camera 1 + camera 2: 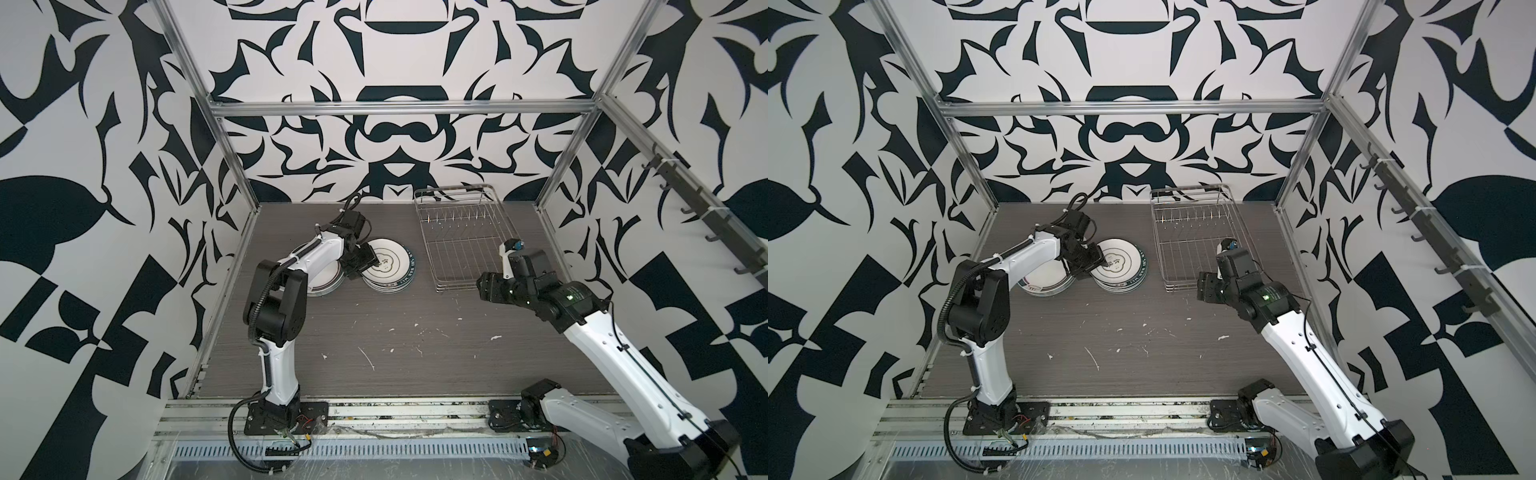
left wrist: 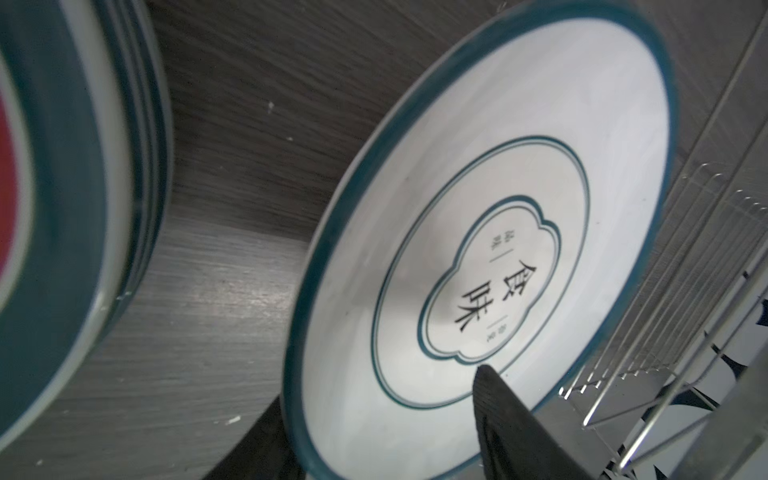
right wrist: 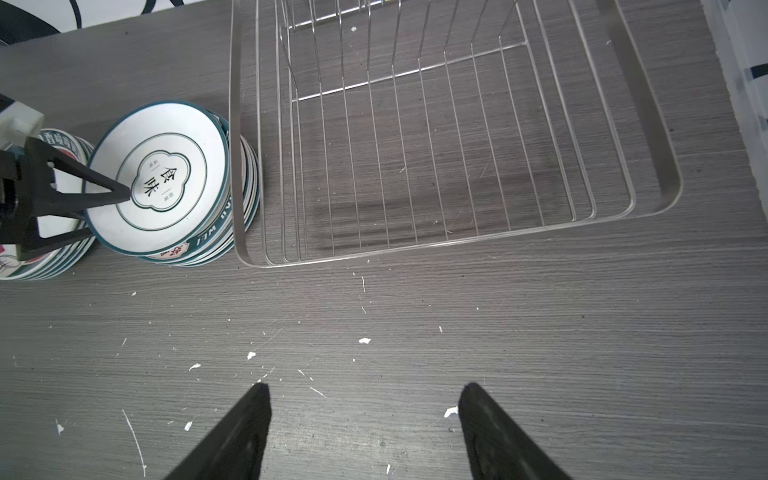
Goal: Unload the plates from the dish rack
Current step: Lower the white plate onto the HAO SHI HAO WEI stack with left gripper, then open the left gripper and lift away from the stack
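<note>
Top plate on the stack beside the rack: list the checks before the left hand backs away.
1. Dish rack empty: ok.
2. Top plate flat on its stack: not ok, it looks tilted and off-centre.
3. Left hand free of the plate: cannot tell, its fingers straddle the rim.
4. Right hand open, away from the plates: ok.
5. Top plate apart from the neighbouring stack: cannot tell.

White flecks (image 3: 364,340) lie scattered on the grey wood-grain table (image 3: 540,332) just ahead of the right tool (image 3: 365,386). Black-and-white patterned walls (image 1: 395,137) and an aluminium frame (image 1: 403,109) stand well beyond it, a hook rail (image 1: 706,202) to its right.
</note>
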Controlling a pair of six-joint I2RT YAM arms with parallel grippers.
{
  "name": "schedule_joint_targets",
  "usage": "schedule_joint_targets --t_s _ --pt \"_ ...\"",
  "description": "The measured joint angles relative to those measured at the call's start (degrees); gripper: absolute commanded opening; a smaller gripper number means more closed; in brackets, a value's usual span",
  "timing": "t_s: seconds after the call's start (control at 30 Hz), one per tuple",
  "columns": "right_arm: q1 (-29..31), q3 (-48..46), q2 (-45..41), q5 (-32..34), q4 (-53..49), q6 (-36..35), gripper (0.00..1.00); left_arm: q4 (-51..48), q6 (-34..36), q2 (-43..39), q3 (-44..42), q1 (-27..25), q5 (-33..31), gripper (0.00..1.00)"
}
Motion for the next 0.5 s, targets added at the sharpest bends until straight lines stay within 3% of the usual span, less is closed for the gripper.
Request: schedule_joint_targets --t_s 0.5 --pt "-0.4 -0.4 0.0 -0.7 0.2 -0.2 0.76 -2.1 0.3 1.0 1.8 -0.9 0.1 0.64"
